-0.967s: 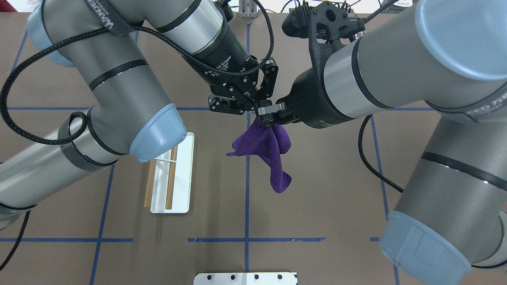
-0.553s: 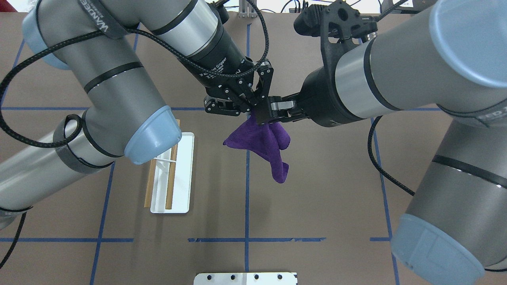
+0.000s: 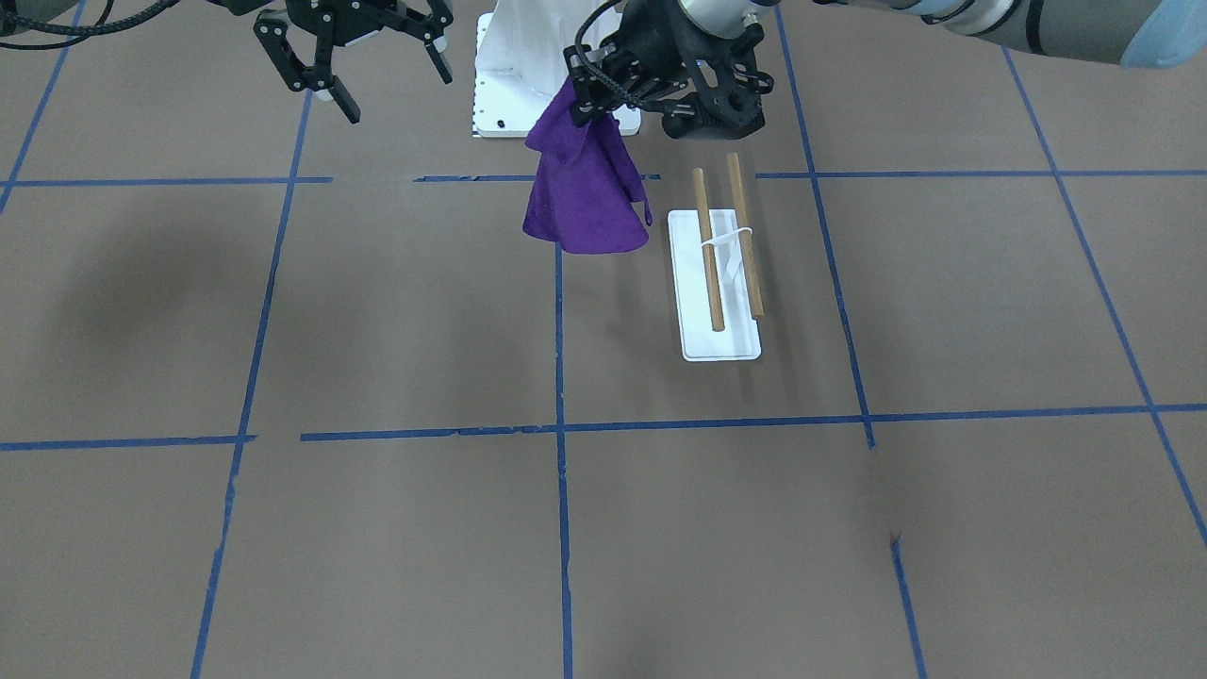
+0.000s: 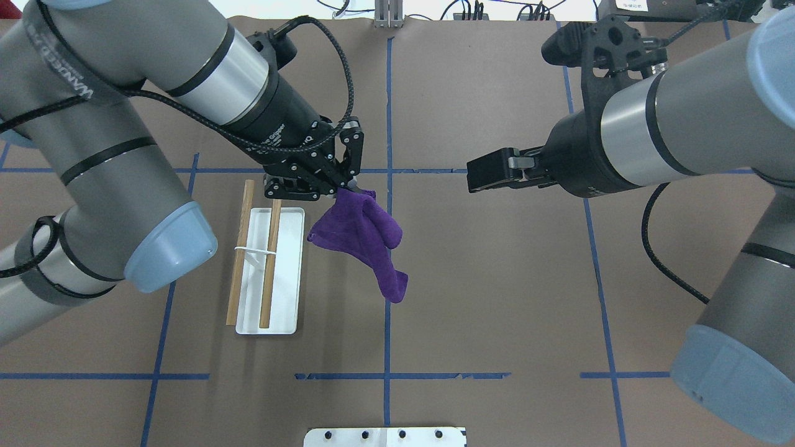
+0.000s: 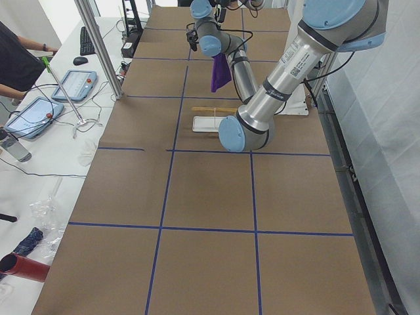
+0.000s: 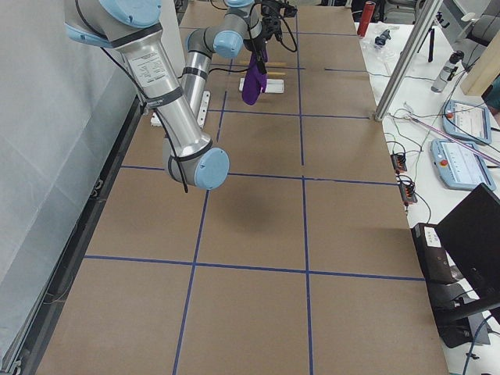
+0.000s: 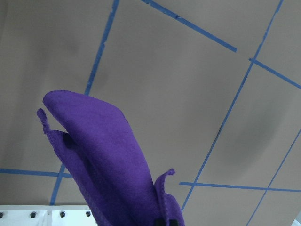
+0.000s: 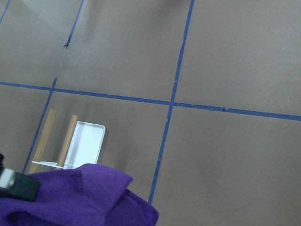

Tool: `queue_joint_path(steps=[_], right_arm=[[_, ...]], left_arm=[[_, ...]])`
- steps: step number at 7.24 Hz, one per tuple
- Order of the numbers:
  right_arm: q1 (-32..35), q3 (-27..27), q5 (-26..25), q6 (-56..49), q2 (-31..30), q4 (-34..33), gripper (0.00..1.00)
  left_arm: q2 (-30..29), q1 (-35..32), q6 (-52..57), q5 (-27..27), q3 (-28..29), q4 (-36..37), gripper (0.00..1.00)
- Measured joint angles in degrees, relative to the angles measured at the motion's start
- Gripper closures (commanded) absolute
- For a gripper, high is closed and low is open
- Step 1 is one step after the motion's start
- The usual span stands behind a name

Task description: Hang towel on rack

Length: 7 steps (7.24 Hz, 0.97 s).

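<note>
The purple towel [image 4: 363,239] hangs by its top from my left gripper [image 4: 346,187], which is shut on it just right of the rack's far end. The towel also shows in the front view [image 3: 585,198] under the left gripper [image 3: 592,106], and in the left wrist view [image 7: 103,165]. The rack [image 4: 270,261] has a white base [image 4: 287,310] and two wooden dowels, bare. In the front view the rack [image 3: 721,264] stands right of the towel. My right gripper [image 4: 481,174] is open and empty, well right of the towel; the front view [image 3: 391,80] shows its fingers spread.
Blue tape lines cross the brown table. The white robot pedestal [image 4: 385,436] is at the near edge. The right wrist view shows the towel [image 8: 70,197] and the rack's end [image 8: 84,143] below.
My right gripper let go of the towel and drew back to the right. My left gripper took the towel and carried it left, next to the rack.
</note>
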Motion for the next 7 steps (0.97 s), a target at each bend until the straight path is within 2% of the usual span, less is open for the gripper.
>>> queue_joint_path(steps=[2,4,7], right_arm=[[1.54,-0.11,-0.20,-1.26,-3.35,0.05,0.00],[2.16,-0.27,-0.26,-1.67,-4.86,0.11,0.00],[2.14,-0.53,-0.30,-1.73,-4.96,0.12,0.00]], left_arm=[[6.92,-0.07,1.71,4.34,-2.65,-0.88,1.00],[12.90,-0.33,5.56,5.09,-2.87,-1.06,1.00],[20.30,-2.53,16.99,5.20,-3.16,-1.07,1.00]])
